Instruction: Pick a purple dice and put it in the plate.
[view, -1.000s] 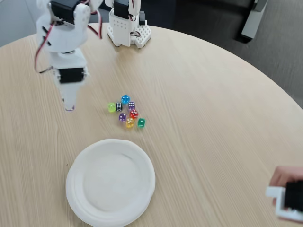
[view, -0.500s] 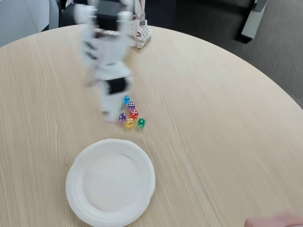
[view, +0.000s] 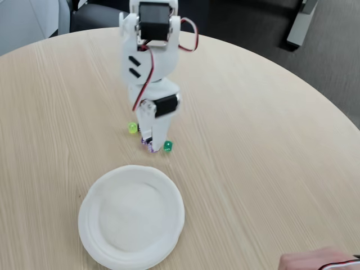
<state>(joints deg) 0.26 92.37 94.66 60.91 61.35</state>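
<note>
pointing down, claw [view: 151, 147] over purple dice [view: 149, 148] | grip state unclear | plate [view: 131, 216] near

Round table [view: 270, 146] with pale wood-grain top, dark floor [view: 332, 67] beyond its edge from 12 to 3 o'clock, grey post [view: 300, 22] at 1 o'clock, pale panel [view: 28, 22] at 11 o'clock, even diffuse light.

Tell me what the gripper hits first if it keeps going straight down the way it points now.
Most likely a purple dice: the gripper points down at the dice cluster, its tips right at that die. The green die sits just beside it. Whether the tips already touch is unclear from this fixed view.
</note>
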